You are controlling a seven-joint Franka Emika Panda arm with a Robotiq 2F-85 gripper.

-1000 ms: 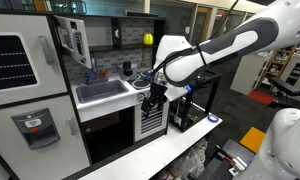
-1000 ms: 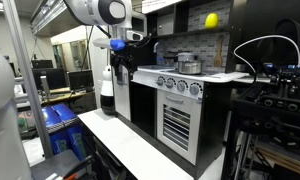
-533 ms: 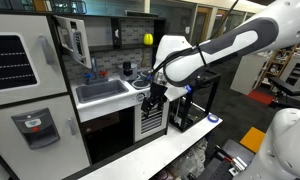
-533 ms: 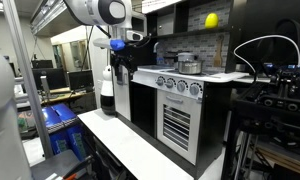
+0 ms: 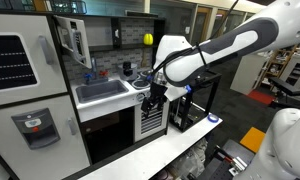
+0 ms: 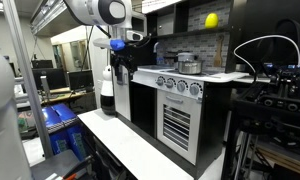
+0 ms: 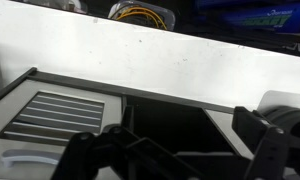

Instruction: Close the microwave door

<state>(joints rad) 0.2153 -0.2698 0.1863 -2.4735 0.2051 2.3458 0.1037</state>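
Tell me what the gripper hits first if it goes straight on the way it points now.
The gripper points down, just in front of the slatted oven door. Straight on, it would likely meet the white platform below first, though its clearance from the oven front is unclear.

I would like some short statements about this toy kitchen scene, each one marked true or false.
1. The yellow ball sits higher than the sink. True.
2. The claw holds the yellow ball. False: it hangs low by the counter edge, apart from the ball, and holds nothing.
3. The fridge door is red. False: it is white with a black grid panel.
4. In an exterior view, the sink lies between the fridge door and the claw. True.
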